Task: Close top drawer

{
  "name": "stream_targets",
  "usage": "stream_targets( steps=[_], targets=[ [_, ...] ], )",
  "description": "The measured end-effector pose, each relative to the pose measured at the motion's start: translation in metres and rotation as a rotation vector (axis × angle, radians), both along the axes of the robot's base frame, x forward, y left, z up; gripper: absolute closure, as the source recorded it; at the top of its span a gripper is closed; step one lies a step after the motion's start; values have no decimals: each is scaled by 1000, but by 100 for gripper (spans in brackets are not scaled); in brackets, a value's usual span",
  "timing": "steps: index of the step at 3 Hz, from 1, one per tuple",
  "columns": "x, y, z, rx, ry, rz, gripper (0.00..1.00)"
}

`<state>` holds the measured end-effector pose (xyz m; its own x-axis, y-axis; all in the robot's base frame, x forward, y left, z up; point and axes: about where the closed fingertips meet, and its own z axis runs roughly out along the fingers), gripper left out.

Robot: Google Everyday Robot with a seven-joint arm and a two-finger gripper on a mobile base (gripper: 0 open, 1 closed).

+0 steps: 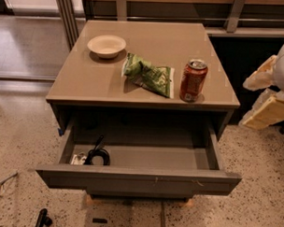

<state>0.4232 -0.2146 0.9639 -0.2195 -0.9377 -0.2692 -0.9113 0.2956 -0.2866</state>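
One pass: find top drawer (139,180) pulled far out. Spot gripper (250,104) at right edge, apart from cabinet (148,78), spread open, holding nothing.

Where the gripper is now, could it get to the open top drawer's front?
Probably yes. The gripper sits at the right edge beside the table, and nothing stands between it and the pulled-out front of the top drawer.

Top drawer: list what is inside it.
The top drawer holds a coiled black cable and a small pale item at its left front; the rest shows bare grey floor. Its rear is shadowed under the tabletop. The gripper hangs off the tabletop's right side.
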Motion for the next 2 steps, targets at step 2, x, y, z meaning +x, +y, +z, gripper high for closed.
stream_targets(
  steps=[2],
  targets=[
    [-35, -12, -95, 155, 33, -33, 88]
  ],
)
